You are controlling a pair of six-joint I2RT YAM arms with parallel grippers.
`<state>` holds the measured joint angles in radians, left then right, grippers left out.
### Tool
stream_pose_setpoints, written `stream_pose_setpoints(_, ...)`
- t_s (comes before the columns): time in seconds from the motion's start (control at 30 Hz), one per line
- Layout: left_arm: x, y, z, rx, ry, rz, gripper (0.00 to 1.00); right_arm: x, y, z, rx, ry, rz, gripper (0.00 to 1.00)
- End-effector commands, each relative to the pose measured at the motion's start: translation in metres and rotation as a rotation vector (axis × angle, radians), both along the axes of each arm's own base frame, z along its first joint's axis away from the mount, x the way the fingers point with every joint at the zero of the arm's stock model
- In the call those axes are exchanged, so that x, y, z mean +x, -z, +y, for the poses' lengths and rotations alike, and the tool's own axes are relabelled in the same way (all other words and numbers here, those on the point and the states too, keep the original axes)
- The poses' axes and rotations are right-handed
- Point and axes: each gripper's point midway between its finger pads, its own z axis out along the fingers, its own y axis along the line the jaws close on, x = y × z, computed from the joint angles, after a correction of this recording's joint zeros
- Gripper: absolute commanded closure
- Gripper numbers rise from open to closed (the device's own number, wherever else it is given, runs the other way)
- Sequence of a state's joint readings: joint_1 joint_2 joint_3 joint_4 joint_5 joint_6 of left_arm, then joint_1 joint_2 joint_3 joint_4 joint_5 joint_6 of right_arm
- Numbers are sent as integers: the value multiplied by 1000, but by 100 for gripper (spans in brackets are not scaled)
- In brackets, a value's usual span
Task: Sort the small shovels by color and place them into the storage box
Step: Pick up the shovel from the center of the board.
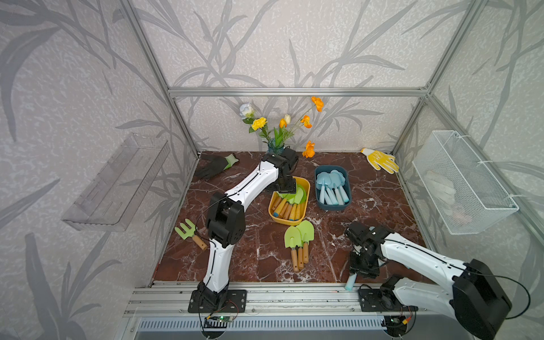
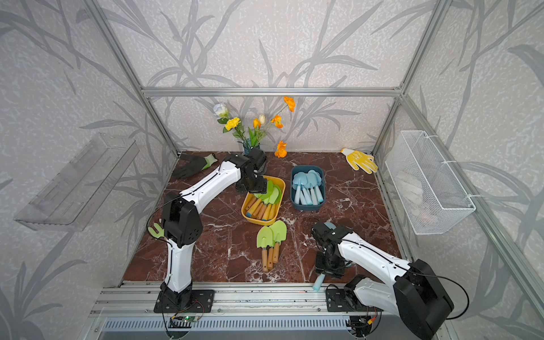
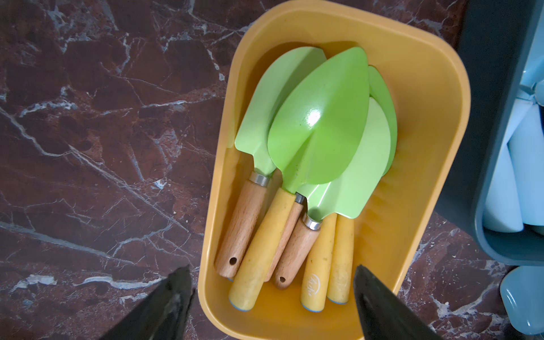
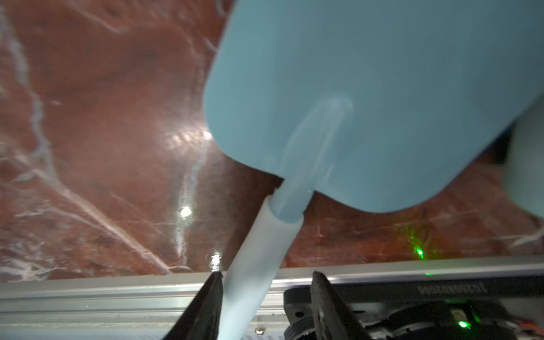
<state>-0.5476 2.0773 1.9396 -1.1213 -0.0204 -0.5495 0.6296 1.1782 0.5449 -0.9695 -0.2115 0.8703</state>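
Nearest, at the table's front edge, the right gripper (image 4: 267, 273) is closing on the handle of one pale blue shovel (image 4: 368, 103). The shovel is all plastic with a broad rounded blade, and it still lies on the marble table (image 1: 376, 200).

Just beyond, three green shovels (image 1: 298, 240) lie together on the table, lime blades overlapping and wooden handles pointing toward the front. One green rake (image 1: 186, 231) lies apart near the left edge.

Farther back, two boxes stand side by side. The yellow box (image 3: 426, 147) holds six more green shovels: three have wooden handles and three have yellow handles tipped blue. The left gripper (image 3: 270, 267) hangs over it, spread wide and holding nothing. The blue box (image 1: 319, 206) holds a pile of blue shovels (image 1: 331, 184) with about five handles showing; the overlap hides the exact count.

At the back are one vase of flowers (image 1: 276, 129), a dark glove (image 1: 216, 166) and a yellow glove (image 1: 381, 161).
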Motion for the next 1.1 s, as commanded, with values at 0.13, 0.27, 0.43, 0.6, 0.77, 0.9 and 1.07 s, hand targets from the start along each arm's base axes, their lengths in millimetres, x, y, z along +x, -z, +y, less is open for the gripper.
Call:
stream_pose_setpoints(0.13,-7,1,12,29,4,17,13,1,22,15,16,-1,20,79)
stream_pose_setpoints(0.27,-7,0,17,22,-12,21,13,19,10,25,60,-41,-67,92)
stream_pose_setpoints(0.43,-4,-1,20,12,-26,20,14,49,-31,48,178,-93,-226,94)
stream_pose_setpoints(0.6,-2,-2,20,9,-36,16,13,82,-81,50,133,-132,-365,95)
stream_pose_setpoints(0.77,-7,0,27,28,-39,15,13,145,-125,52,177,-86,-499,95)
stream_pose_setpoints(0.9,-21,9,36,49,-41,40,13,215,-138,52,230,-78,-568,94)
stream_pose_setpoints(1.07,-51,25,43,61,-17,108,9,288,-137,55,255,-92,-535,94)
